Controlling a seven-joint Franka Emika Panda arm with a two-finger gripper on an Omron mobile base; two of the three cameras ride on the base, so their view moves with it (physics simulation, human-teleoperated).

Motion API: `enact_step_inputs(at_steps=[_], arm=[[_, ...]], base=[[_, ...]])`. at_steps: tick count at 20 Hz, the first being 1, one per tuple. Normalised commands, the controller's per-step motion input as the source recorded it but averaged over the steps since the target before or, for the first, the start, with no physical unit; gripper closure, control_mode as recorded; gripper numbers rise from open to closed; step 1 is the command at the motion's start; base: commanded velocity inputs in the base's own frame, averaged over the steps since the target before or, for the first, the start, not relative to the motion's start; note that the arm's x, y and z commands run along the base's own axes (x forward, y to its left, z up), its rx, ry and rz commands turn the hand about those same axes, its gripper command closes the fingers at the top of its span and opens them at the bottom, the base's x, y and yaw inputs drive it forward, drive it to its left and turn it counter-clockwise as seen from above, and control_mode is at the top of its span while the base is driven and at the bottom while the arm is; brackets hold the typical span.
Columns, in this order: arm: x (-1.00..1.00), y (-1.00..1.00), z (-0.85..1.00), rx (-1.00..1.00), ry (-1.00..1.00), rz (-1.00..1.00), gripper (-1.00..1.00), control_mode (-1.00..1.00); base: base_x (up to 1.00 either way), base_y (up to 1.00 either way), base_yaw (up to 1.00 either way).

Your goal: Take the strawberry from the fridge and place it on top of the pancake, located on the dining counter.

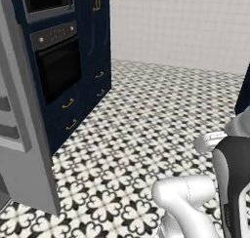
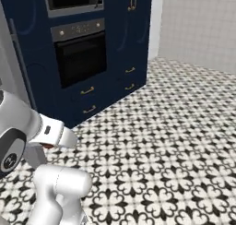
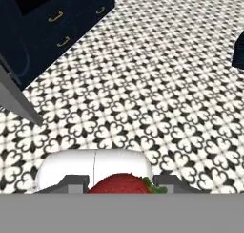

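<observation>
Left base view: the fridge [image 1: 24, 134] door edge stands near left, cut off; the navy oven cabinet [image 1: 63, 71] sits behind it.

Right base view: a red speck, likely the strawberry [image 2: 48, 146], peeks beneath the arm.

Hand view: the gripper [image 3: 121, 186] is closed on the strawberry [image 3: 121, 184], its lower half cut off, above the tiled floor [image 3: 157, 74].
</observation>
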Motion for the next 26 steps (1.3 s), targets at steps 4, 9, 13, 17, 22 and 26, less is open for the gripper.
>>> enact_step_inputs(at_steps=[4, 9, 13, 17, 22, 26], arm=[[0.00, 0.00, 0.00, 0.00, 0.00, 0.00, 1.00, 1.00], [0.00, 0.00, 0.00, 0.00, 0.00, 0.00, 1.00, 1.00], [0.00, 0.00, 0.00, 0.00, 0.00, 0.00, 1.00, 1.00], [0.00, 0.00, 0.00, 0.00, 0.00, 0.00, 1.00, 1.00], [0.00, 0.00, 0.00, 0.00, 0.00, 0.00, 1.00, 1.00], [0.00, 0.00, 0.00, 0.00, 0.00, 0.00, 1.00, 1.00]], base=[[0.94, 0.00, -0.65], [1.00, 0.09, -0.49], [1.00, 0.32, -0.36], [1.00, 0.57, -0.33], [1.00, 0.75, -0.33], [1.00, 0.83, -0.33]])
